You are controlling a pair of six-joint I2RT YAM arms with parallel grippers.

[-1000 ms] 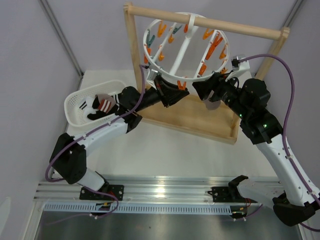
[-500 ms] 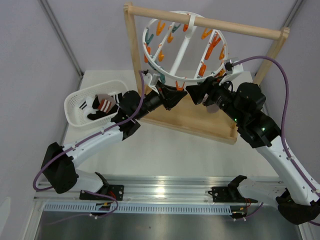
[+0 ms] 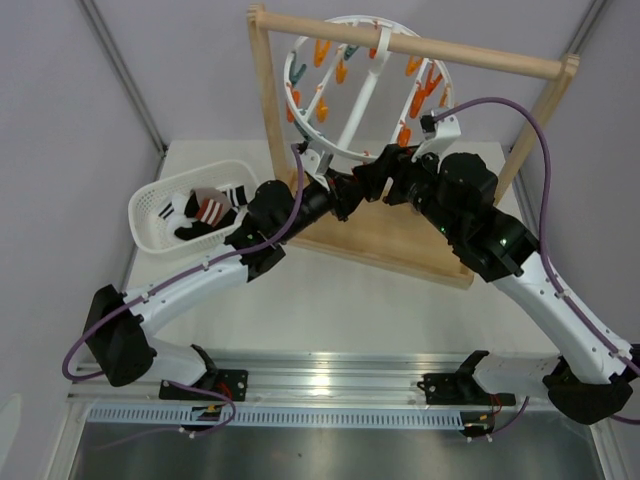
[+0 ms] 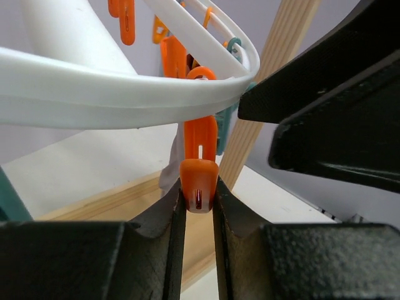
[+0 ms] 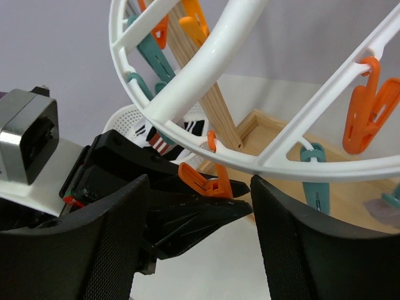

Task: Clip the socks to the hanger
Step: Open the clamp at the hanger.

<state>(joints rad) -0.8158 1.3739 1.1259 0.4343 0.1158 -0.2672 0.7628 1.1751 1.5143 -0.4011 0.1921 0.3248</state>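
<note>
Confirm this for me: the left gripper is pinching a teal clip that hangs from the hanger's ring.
Not quite: the clip is orange, not teal. The left wrist view shows the left gripper pinching an orange clip that hangs from the ring of the hanger.

Pale lilac walls (image 3: 60,100) — white table (image 3: 350,310)

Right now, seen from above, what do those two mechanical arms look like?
The left arm and right arm are slim white tubes linked by chunky black joints, each trailing a looping purple cable. The left tool and right tool are matte black, two-fingered.
</note>
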